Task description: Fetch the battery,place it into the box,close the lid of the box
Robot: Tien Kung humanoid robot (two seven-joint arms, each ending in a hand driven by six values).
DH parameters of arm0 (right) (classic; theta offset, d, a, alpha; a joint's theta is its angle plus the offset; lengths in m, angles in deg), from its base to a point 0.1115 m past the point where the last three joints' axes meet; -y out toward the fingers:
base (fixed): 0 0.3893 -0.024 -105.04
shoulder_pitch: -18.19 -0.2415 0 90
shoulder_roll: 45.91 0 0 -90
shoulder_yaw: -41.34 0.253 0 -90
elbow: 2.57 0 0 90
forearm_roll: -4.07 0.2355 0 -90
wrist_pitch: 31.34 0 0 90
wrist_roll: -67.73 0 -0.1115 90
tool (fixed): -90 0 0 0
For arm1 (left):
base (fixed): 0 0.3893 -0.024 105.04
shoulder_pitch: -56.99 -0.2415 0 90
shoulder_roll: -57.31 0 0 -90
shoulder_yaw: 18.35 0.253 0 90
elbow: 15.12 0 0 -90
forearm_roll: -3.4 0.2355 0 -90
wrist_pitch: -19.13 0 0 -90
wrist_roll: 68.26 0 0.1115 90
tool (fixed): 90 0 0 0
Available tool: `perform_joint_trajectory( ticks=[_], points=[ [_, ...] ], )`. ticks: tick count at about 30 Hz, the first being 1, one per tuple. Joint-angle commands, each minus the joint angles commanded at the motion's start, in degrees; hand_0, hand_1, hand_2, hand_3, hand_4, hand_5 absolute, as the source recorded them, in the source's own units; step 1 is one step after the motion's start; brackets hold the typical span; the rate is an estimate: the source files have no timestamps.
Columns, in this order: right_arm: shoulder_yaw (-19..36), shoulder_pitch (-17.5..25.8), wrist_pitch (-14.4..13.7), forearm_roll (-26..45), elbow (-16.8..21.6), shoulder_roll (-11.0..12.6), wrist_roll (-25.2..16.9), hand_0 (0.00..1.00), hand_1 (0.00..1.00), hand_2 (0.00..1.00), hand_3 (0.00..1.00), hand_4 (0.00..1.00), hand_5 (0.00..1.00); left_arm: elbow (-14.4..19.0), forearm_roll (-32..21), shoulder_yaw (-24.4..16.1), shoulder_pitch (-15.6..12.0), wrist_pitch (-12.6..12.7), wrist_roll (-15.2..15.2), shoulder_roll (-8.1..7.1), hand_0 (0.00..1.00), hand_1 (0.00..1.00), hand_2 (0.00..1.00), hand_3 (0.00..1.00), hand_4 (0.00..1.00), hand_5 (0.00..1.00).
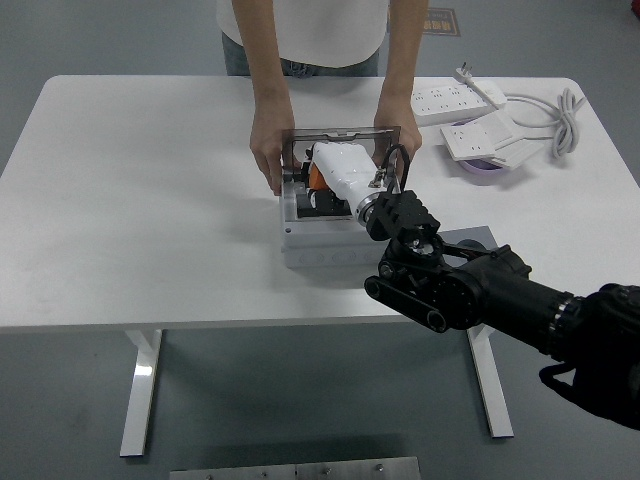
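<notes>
Right hand [340,172], white and smooth, reaches from its black arm [480,290] into the open box [318,240] on the counter [140,190]. It sits low inside the box, just in front of the see-through lid [340,140], which stands up behind it. Its fingers point away from the camera and hide under the white shell, so it is not clear whether they are curled or spread, or whether they hold anything. Just to the left of the hand, inside the box, something orange and black [314,180] peeks out; it may be the battery, but most of it is hidden. A person stands behind the hand, at the far side of the counter. One of the person's hands [266,150] holds the lid's edge on the left of the robot's hand, and the person's other hand [398,150] holds the lid's edge on the right of it. Far off to the right of the hand lie a long white power strip [455,97], a second white power strip [490,137] with a purple thing [487,170] under it, and a coiled white cable [560,118]. A small grey square part [470,240] lies on the counter close to the arm, on the right of the box.
</notes>
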Motion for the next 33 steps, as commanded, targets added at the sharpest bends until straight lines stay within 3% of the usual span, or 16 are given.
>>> perform_joint_trajectory(
  ticks=[5, 6, 11, 12, 17, 18, 33],
  points=[
    [-0.1, 0.1, 0.0, 0.2, -0.3, 0.0, -0.2, 0.306, 0.310, 0.370, 0.444, 0.493, 0.183, 0.0, -0.1, 0.1, 0.0, 0.0, 0.0, 0.04, 0.424, 0.646, 0.655, 0.650, 0.826, 0.906],
    [-0.1, 0.1, 0.0, 0.3, -0.3, 0.0, -0.2, 0.432, 0.398, 0.439, 0.495, 0.678, 0.418, 0.0, -0.1, 0.1, 0.0, 0.0, 0.0, 0.06, 0.424, 0.646, 0.653, 0.650, 0.826, 0.906],
    [-0.1, 0.0, 0.1, 0.3, -0.5, 0.0, -0.3, 0.432, 0.398, 0.439, 0.495, 0.678, 0.418, 0.0, -0.1, 0.1, 0.1, 0.0, 0.0, 0.07, 0.424, 0.646, 0.653, 0.650, 0.826, 0.906],
    [-0.1, 0.0, 0.1, 0.3, -0.5, 0.0, -0.3, 0.479, 0.411, 0.447, 0.473, 0.773, 0.525, 0.0, -0.1, 0.1, 0.1, 0.0, 0.0, 0.07, 0.424, 0.646, 0.652, 0.649, 0.825, 0.904],
    [0.1, 0.1, 0.2, 0.1, -0.6, 0.0, -0.2, 0.479, 0.411, 0.447, 0.473, 0.773, 0.525, 0.0, 0.0, 0.1, 0.1, 0.0, 0.0, 0.13, 0.424, 0.646, 0.652, 0.649, 0.825, 0.904],
    [0.2, 0.1, 0.3, 0.1, -0.5, 0.0, -0.2, 0.485, 0.415, 0.449, 0.463, 0.826, 0.590, 0.0, 0.0, 0.1, 0.0, 0.0, 0.0, 0.14, 0.424, 0.646, 0.652, 0.649, 0.824, 0.900],
    [1.3, 0.1, -0.2, 0.0, 0.0, 0.0, 1.4, 0.499, 0.418, 0.445, 0.456, 0.861, 0.633, 0.0, -0.3, 0.3, -0.5, 0.0, 0.1, 0.20, 0.423, 0.646, 0.652, 0.647, 0.822, 0.895]
  ],
)
